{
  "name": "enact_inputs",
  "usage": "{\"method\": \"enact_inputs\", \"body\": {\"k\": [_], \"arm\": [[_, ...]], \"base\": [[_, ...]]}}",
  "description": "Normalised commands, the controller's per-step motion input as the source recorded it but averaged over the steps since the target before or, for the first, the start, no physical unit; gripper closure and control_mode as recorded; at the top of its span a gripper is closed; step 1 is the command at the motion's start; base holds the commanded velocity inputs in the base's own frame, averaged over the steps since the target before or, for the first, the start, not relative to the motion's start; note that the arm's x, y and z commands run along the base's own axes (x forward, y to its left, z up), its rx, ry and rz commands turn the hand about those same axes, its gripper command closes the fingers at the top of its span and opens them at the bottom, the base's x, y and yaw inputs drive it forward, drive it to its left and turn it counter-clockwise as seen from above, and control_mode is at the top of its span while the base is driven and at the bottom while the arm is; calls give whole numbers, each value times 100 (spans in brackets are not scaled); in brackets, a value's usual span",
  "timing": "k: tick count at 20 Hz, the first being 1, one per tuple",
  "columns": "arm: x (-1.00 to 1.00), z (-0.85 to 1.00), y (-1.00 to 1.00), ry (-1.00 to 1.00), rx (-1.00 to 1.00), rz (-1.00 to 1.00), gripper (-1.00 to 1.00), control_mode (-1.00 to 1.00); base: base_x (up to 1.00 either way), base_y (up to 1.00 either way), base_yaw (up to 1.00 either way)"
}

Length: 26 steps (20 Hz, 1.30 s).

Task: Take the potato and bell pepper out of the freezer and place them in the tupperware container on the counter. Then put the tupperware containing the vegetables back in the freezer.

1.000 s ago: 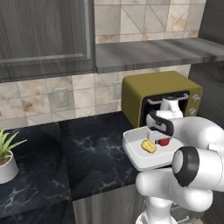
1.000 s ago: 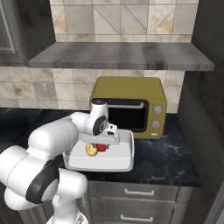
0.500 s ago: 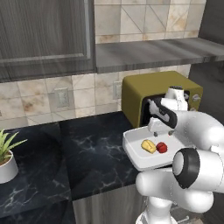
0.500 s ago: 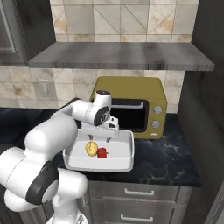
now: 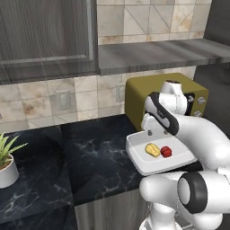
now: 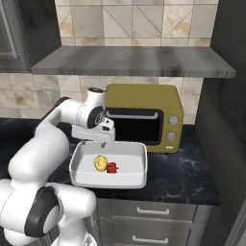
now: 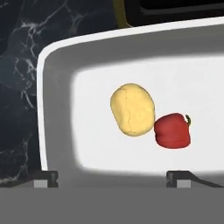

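Note:
The white tupperware container (image 5: 140, 167) (image 6: 108, 180) (image 7: 57, 109) sits on the black marble counter (image 5: 99, 157) (image 6: 192, 168) in front of the olive oven. A yellow potato (image 5: 152, 150) (image 6: 100, 162) (image 7: 132, 109) and the small red bell pepper (image 5: 166, 152) (image 6: 112, 167) (image 7: 172, 130) lie side by side in it, touching. My gripper (image 5: 151, 131) (image 6: 94, 142) (image 7: 113, 178) hangs open above the container's left part, nothing between its fingers. The freezer is out of view.
The olive oven (image 5: 139, 92) (image 6: 144, 115) stands right behind the container, under a grey shelf (image 6: 134, 62). A potted plant (image 5: 6, 164) stands at the counter's far left. A tall dark panel (image 6: 226, 105) bounds the right side. Drawers (image 6: 149, 223) run below the counter.
The gripper has opened wide and risen from the container. The bell pepper now lies free beside the potato. The container has not moved.

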Motion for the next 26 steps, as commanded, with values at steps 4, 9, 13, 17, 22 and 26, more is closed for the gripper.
{"method": "enact_inputs", "body": {"k": [4,9,13,17,22,26], "arm": [[-36,-1,19,3,-7,0,-100,-100],[-20,-20,39,6,-13,0,-100,-100],[-3,-2,44,3,-7,0,-100,-100],[-7,0,37,0,-2,0,-100,-100],[-4,0,32,4,0,0,-100,-100],[0,-31,20,7,-1,1,-100,-100]], "base": [[0,0,0],[0,0,0],[0,0,0],[0,0,0],[0,0,0],[0,0,0]]}}
